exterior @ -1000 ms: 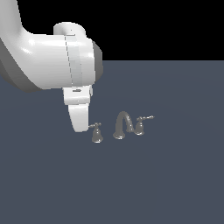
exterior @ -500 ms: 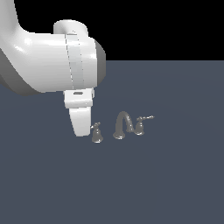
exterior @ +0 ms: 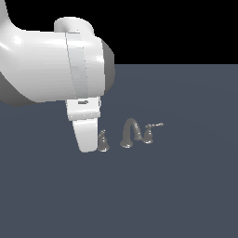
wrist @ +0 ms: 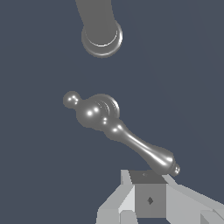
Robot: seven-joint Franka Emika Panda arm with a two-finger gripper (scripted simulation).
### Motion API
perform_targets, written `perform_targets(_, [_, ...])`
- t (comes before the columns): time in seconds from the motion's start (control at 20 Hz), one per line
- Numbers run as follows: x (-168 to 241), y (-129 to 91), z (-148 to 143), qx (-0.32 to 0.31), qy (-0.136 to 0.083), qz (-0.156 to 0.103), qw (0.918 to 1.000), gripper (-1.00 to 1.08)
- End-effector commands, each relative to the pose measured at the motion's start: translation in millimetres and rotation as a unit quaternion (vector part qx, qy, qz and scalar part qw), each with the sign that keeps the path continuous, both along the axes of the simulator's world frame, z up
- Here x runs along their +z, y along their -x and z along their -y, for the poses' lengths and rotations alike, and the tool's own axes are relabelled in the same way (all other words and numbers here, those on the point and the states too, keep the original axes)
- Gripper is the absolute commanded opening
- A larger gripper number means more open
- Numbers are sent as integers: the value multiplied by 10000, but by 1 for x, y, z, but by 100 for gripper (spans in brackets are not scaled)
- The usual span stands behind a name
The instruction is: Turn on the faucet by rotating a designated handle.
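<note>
Beside the handle (exterior: 103, 141) the gripper (exterior: 87, 139) has edged closer (finger nearly touching).

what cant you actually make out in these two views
- Handle: in the exterior view the white gripper covers most of its lever.
- Contact: in the wrist view a finger sits beside the lever tip; touching or apart cannot be told.
- Jaws: open or shut is unclear; the wrist view's edge cuts them off.
- Spout: cut off by the wrist view's edge.
- Far lever handle: outside the wrist view and too small for detail in the exterior view.
</note>
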State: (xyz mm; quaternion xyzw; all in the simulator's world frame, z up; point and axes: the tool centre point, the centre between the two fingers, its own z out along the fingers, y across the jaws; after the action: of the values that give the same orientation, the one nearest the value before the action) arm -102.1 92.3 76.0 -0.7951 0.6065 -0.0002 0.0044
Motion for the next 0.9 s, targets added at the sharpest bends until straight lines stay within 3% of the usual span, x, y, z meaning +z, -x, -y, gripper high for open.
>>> perform_targets(0.0, [0,3,15,-56,17,-13,10000,-100])
perform_targets(0.35, [0,12,48,-89,33,-29,10000,-100])
perform_targets(0.4, [0,12,48,-89,33,-29,10000,-100])
perform_targets(0.45, [0,12,24,113,-1,-21,9999,-100])
perform_targets(0.85, [0,-8,70,-40,25,-27,10000,-100])
